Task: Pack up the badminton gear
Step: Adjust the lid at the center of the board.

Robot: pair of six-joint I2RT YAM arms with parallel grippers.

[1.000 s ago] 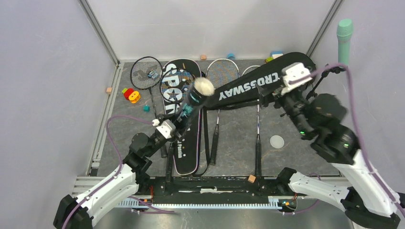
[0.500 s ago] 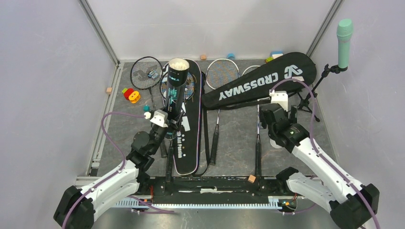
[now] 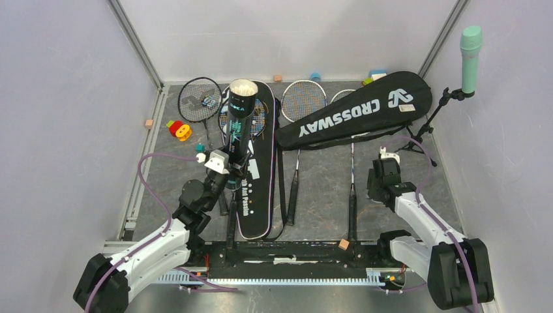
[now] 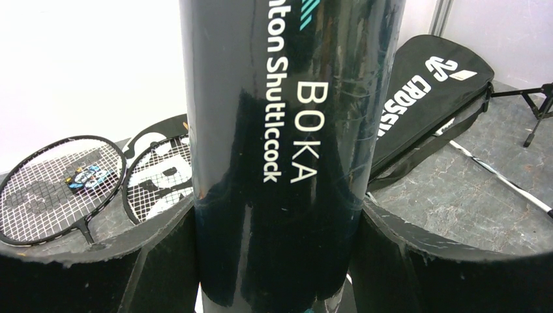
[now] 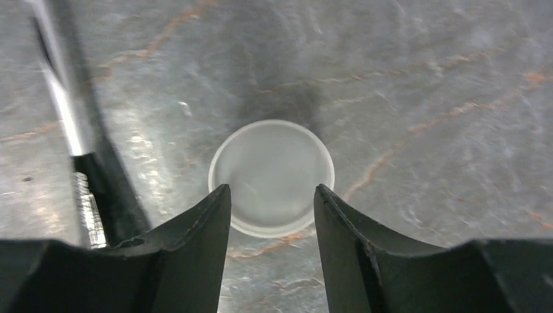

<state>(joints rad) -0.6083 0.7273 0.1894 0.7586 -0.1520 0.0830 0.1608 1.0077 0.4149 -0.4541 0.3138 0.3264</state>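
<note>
My left gripper point(image 3: 229, 171) is shut on the lower part of the long black tube point(image 3: 237, 124), which stands nearly upright over the SPORT bag point(image 3: 254, 195). White feathers show in its open mouth point(image 3: 242, 85). In the left wrist view the tube point(image 4: 287, 130) fills the space between both fingers of that gripper point(image 4: 280, 261). My right gripper point(image 5: 272, 195) hangs low over a round translucent lid point(image 5: 271, 171) lying flat on the floor, jaws open and partly narrowed, tips over its near rim. In the top view the right gripper point(image 3: 381, 177) hides the lid. Rackets point(image 3: 199, 100) point(image 3: 304, 98) lie at the back, by the CROSSWAY bag point(image 3: 355, 111).
A mint-green microphone point(image 3: 470, 49) on a black stand point(image 3: 424, 134) is at the back right. Toy blocks point(image 3: 179, 130) lie at the left, an orange block point(image 3: 343, 244) by the arm bases. A racket handle point(image 5: 98, 176) runs just left of the lid.
The right arm dropped from beside the CROSSWAY bag to just above the lid, and its jaws narrowed. The left arm swung the tube upright, then stayed still.
</note>
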